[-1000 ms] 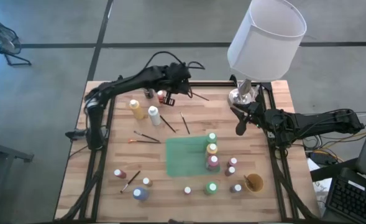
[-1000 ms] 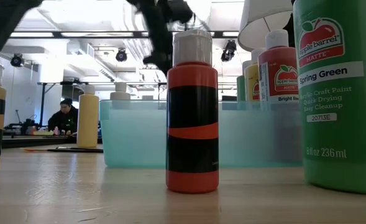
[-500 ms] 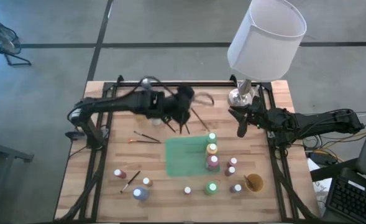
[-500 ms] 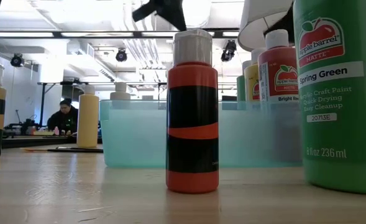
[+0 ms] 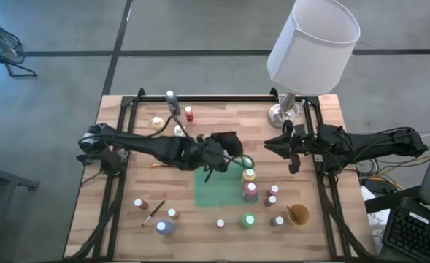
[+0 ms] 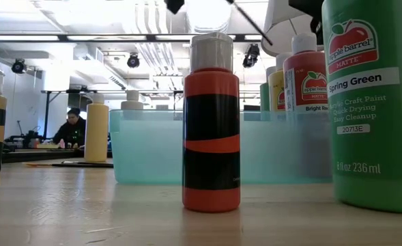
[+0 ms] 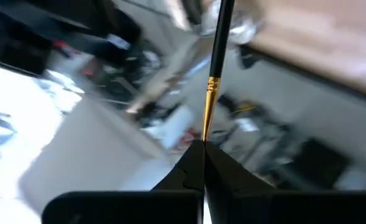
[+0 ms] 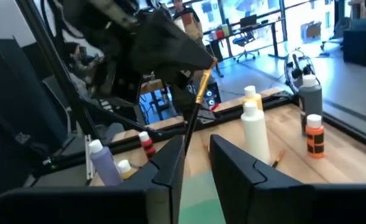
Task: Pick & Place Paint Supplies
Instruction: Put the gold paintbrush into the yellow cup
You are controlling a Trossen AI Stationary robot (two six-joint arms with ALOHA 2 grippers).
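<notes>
Left claw (image 7: 202,149) pinches a brush (image 7: 215,62) (tip cut off); right claw (image 8: 195,163) slightly spread, empty.

In the left wrist view we see the room behind the brush (image 7: 215,68) only as blur, and the handle is cut off by the picture's edge. In the low view the Spring Green bottle (image 6: 371,102) is cropped at its top and side.
</notes>
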